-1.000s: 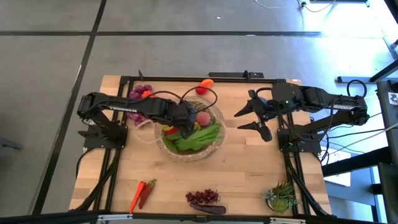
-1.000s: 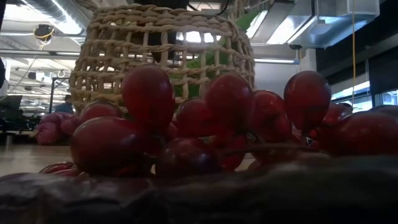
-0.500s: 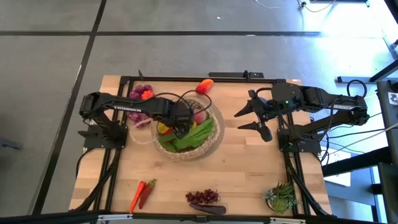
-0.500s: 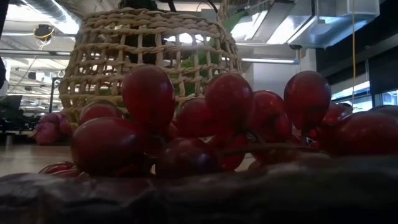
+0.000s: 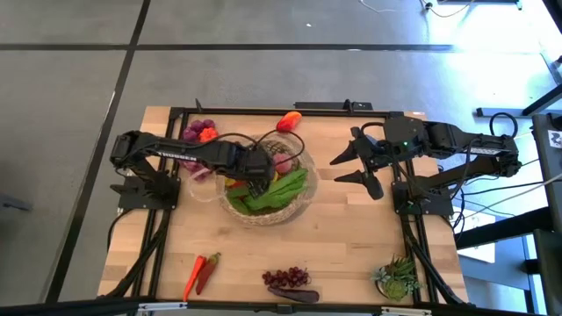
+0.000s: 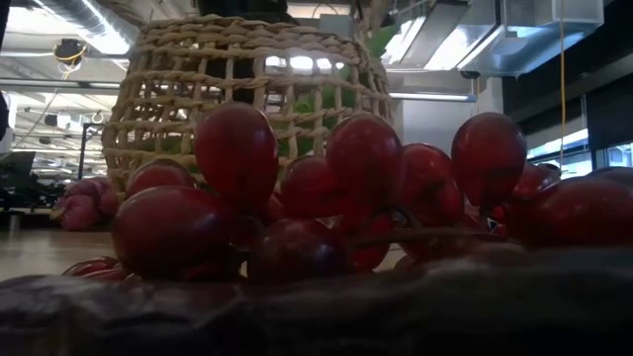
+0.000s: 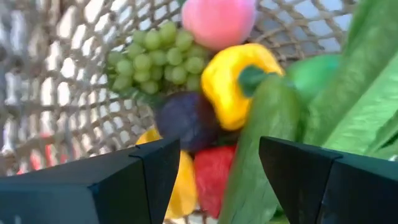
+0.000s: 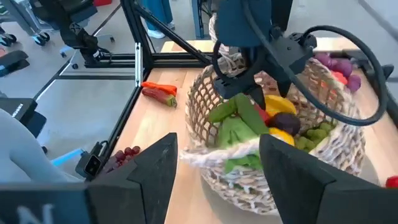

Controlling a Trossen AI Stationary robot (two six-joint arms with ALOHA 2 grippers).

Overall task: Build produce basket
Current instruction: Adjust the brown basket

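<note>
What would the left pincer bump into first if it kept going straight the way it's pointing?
Probably the produce in the basket. The left pincer stands open just above the pile, with the dark purple piece and yellow pepper straight ahead; which comes first is hard to judge.

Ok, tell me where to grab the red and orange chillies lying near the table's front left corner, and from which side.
Take the chillies around their thicker middle, coming straight down from above and closing across their width. They lie flat and slanted on the table, long and narrow, with open wood on both sides, so a top-down pinch probably suits best.
</note>
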